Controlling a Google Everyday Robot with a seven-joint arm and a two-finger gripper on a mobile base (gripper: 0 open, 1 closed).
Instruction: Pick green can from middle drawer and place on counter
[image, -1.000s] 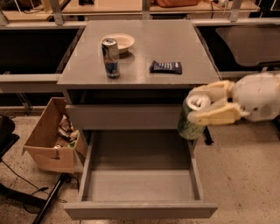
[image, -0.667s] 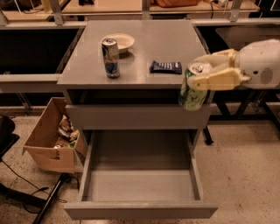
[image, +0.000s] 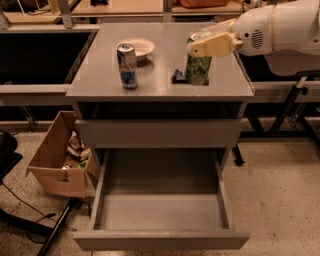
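The tool (image: 201, 45) grips the upright green can (image: 198, 71) from the side, its base at or just over the desk (image: 160, 75).

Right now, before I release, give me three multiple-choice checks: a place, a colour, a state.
1. Where is the mottled green drink can? A in the wide grey middle drawer; B out of view; C in the tool, over the matte grey counter's right side.
2. The taller slim can on the counter is: A blue-and-silver; B red; C yellow.
3. The middle drawer is: A shut; B open and empty; C open, holding a can.
Answers: C, the tool is shut on it above the countertop; A, its body shows blue and silver; B, its bare grey floor is exposed.
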